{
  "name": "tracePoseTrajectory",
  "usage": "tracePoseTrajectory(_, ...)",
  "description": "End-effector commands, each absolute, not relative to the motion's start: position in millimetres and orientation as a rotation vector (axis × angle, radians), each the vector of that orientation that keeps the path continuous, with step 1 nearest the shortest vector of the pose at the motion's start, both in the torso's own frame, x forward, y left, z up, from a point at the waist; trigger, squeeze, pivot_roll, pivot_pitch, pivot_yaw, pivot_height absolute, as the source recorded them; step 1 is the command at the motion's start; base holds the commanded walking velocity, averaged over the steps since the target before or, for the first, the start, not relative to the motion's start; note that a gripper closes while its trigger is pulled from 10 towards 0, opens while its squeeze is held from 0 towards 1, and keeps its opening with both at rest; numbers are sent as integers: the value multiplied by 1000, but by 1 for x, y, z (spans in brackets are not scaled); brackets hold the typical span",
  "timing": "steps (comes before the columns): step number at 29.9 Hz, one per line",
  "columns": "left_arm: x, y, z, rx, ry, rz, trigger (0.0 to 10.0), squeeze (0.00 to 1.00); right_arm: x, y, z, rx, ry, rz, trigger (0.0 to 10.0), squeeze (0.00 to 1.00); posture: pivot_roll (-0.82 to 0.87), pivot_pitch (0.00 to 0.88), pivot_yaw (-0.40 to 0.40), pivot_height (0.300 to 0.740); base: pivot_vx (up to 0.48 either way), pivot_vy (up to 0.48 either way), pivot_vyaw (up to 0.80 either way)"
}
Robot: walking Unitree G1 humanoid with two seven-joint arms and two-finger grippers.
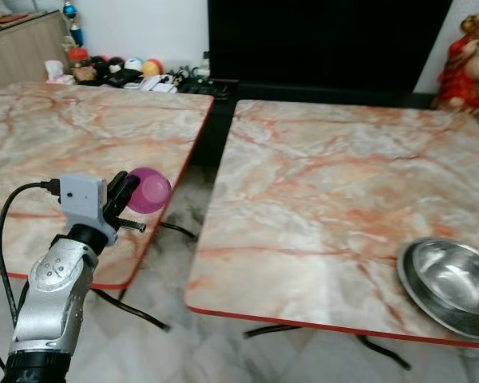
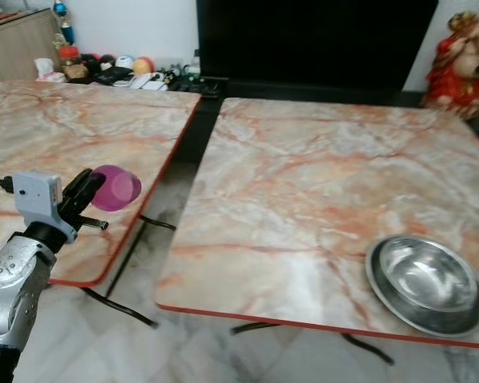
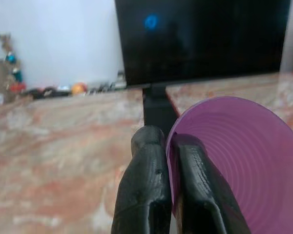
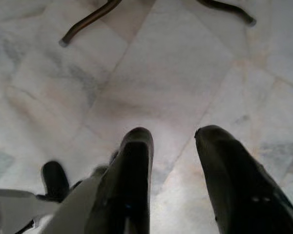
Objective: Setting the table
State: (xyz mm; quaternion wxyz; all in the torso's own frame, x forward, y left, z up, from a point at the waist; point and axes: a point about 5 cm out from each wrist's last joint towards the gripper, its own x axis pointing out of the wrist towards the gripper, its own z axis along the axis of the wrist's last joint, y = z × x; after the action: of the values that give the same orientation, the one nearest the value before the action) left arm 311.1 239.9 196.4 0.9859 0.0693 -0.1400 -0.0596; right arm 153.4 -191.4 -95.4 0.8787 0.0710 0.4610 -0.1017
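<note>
Two marble tables (image 1: 327, 207), left hand (image 1: 126, 194) pinching purple cup (image 1: 149, 190) rim above the gap, right hand (image 4: 173, 141) parted over floor.

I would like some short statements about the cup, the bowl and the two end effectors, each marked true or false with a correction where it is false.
1. The left end effector holds a purple cup by its rim. True.
2. The purple cup stands on the right table. False: it is held in the air, near the gap between the two tables.
3. A steel bowl rests on the right table, near its front right corner. True.
4. The steel bowl holds food. False: it looks empty.
5. The right end effector grips a spoon. False: its fingers are apart, with nothing between them, pointing at the floor.
</note>
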Motion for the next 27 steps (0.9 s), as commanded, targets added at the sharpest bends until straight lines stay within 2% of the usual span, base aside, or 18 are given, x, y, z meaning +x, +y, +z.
tracePoseTrajectory(1,313,238,205,156,-313,-128,10000,0,146,-195,-98,151,984,-230,10000,0,20,46,8,740,0,-424,0)
tracePoseTrajectory(27,315,237,203,144,-318,-109,10000,0,148,-197,-97,148,978,-250,10000,0,19,80,-3,740,0,-424,0)
